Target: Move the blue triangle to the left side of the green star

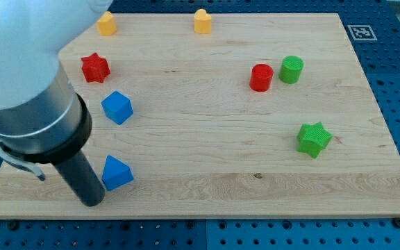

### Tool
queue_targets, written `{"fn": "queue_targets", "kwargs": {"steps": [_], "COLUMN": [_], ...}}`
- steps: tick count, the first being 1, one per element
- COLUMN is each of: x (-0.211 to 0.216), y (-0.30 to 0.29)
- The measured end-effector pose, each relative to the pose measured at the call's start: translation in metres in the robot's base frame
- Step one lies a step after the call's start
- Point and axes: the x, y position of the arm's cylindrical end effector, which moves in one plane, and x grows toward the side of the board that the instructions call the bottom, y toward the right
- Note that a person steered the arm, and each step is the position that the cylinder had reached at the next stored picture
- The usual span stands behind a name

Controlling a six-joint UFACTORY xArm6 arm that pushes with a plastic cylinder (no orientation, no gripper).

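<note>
The arm reaches in from the view's top left, its dark rod slanting down; my tip [92, 203] rests near the view's bottom-left.

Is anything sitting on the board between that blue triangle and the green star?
No: between blue triangle and green star the camera view shows only bare wood.

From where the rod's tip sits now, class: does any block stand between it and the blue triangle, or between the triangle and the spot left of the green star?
Nothing visible does. My tip sits just left of the blue triangle, with no block between. From the triangle across to the green star, the board holds no block; the red cylinder and green cylinder lie nearer the view's top.
</note>
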Motion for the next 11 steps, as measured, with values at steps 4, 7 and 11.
{"fn": "queue_targets", "kwargs": {"steps": [4,7,11], "x": [-0.038,-0.058,-0.062], "y": [0.018,0.029,0.053]}}
